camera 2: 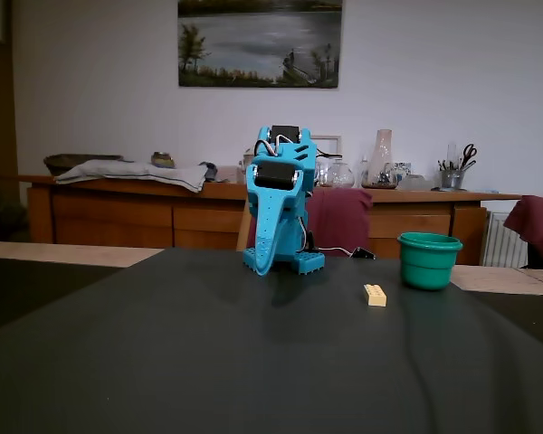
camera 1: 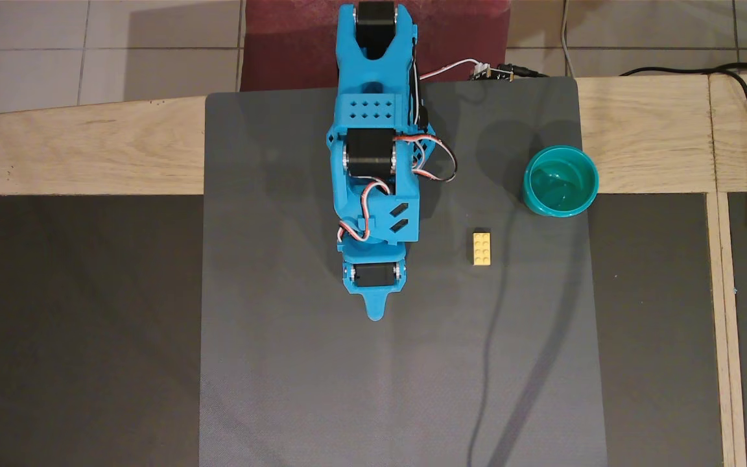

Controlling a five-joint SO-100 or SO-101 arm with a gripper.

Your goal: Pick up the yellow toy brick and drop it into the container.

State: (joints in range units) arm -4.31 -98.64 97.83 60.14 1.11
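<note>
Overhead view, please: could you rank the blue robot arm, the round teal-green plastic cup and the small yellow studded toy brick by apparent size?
1. Blue robot arm, largest, though nearer the camera.
2. Round teal-green plastic cup.
3. Small yellow studded toy brick, clearly smallest.

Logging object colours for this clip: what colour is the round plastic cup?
Teal-green, the round plastic cup shows glossy inside; clearest in the overhead view.

Blue printed arm [camera 1: 373,130], black servos, red-white-black cables.
</note>
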